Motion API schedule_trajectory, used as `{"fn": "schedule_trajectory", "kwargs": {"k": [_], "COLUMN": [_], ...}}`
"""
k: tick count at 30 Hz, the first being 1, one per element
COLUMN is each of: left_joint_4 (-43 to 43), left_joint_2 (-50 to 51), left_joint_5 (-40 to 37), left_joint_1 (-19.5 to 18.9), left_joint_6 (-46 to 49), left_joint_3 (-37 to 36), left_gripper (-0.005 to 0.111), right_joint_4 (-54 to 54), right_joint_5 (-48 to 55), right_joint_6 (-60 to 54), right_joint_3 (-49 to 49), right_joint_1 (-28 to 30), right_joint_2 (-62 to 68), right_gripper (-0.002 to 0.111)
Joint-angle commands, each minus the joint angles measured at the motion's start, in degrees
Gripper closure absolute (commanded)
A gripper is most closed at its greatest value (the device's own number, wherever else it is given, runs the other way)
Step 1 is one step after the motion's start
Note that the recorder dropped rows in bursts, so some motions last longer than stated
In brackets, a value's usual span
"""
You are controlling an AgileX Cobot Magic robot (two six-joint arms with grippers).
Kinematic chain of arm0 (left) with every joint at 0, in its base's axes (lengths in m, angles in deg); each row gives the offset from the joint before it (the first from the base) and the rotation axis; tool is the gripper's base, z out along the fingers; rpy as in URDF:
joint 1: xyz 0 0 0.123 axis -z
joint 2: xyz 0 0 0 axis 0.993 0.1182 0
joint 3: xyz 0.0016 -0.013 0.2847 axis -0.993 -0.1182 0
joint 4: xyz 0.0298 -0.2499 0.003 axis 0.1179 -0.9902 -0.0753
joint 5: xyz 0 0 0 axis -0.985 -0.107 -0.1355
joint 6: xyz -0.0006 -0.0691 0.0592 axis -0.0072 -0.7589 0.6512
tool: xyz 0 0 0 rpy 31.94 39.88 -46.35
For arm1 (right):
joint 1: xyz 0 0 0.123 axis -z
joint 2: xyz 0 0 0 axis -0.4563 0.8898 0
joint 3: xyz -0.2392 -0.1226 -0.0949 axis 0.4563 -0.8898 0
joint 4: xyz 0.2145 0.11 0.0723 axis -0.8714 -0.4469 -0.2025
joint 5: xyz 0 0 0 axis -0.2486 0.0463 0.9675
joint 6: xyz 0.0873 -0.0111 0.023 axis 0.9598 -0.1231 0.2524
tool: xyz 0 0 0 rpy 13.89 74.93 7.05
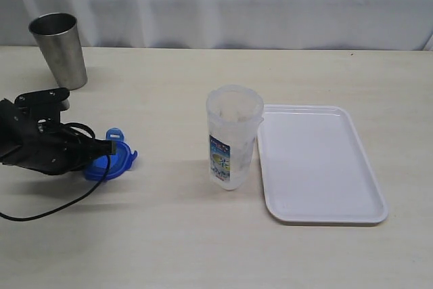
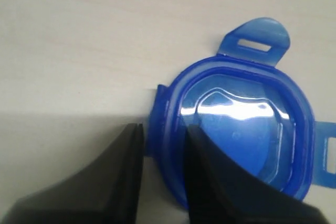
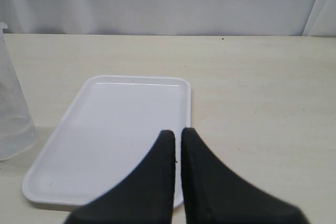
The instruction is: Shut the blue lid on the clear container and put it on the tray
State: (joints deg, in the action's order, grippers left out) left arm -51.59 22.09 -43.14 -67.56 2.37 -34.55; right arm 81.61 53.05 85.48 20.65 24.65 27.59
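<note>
**Lid off the container, left jaws loose around its rim**

The clear container (image 1: 233, 141) is standing upright and uncapped on the table (image 1: 169, 235). Its side label (image 1: 220, 156) is showing blue, green and white print, but the writing is too small to read. The tray (image 1: 318, 167) is lying just beside the container on its right. The blue lid (image 2: 236, 114) is lying flat on the table well to the container's left.

The left gripper (image 2: 163, 129) is sitting low at the lid, its jaws partly parted and straddling the lid's rim. A sliver of table seems to be showing between the outer finger (image 2: 123, 177) and the rim, so the lid looks unclamped.

The right gripper (image 3: 177, 132) is pointing at the tray, on the container's right, with its jaws pressed together and holding nothing. A steel cup (image 1: 59, 49) is standing farther to the container's left, beyond the lid.
</note>
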Motion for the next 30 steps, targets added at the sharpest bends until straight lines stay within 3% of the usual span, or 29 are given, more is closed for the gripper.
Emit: {"fn": "schedule_trajectory", "kwargs": {"k": [1,30], "left_joint_4": [0.3,0.3], "left_joint_2": [-2.1,0.5], "left_joint_5": [-0.2,4.1], "left_joint_1": [0.1,0.1], "left_joint_6": [1.5,4.3], "left_joint_3": [-0.2,-0.2], "left_gripper": [0.081,0.081], "right_joint_4": [-0.1,-0.1], "right_joint_5": [0.0,0.0], "right_joint_6": [-0.4,-0.4], "right_joint_3": [-0.1,-0.1], "right_joint_1": [0.3,0.3], "right_joint_2": [-0.4,-0.4], "right_gripper": [0.104,0.104]}}
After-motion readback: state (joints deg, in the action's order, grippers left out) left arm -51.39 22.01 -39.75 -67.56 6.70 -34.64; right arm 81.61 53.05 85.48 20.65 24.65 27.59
